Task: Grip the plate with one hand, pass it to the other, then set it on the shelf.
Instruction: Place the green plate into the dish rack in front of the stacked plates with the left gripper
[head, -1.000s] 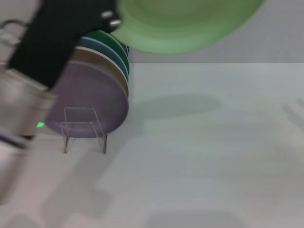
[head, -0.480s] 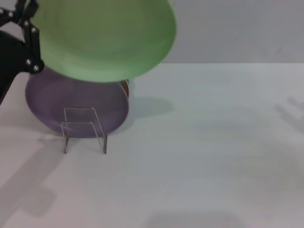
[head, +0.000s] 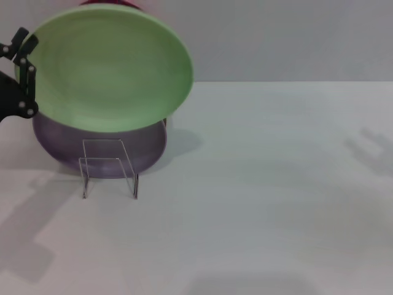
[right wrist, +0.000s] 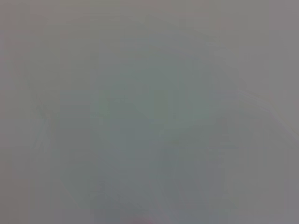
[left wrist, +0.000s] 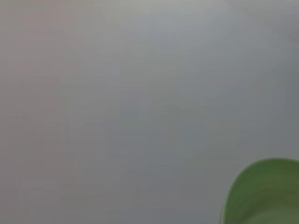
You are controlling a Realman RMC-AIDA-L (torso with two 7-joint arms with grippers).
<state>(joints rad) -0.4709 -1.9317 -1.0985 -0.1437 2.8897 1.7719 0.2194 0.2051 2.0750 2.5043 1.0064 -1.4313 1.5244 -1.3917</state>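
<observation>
So the left gripper (head: 23,74) is poking in from the left edge of the head view, black linkage fingers (head: 26,64) and all, and it's got the plate (head: 109,67) by its left rim. The fingers are closed down narrow on that edge, one link showing in front of the rim, so it's a pinch grip and not a wide-open one. The plate is up in the air, tilted with its face toward the camera, sitting above and just in front of the lilac plate (head: 98,147) that stands in the shelf (head: 108,167). You can't really tell if the green plate's lower edge is touching the lilac one or only overlapping it from this angle. There's a sliver of something dark red (head: 110,3) peeking over the top of the plate, too little showing to say what it is. The left wrist view only catches a curved bit of the plate (left wrist: 264,193) in one corner against a plain grey blur. The right gripper doesn't show anywhere; its wrist view is flat grey. The white table (head: 264,184) carries soft shadows on the left and far right.
</observation>
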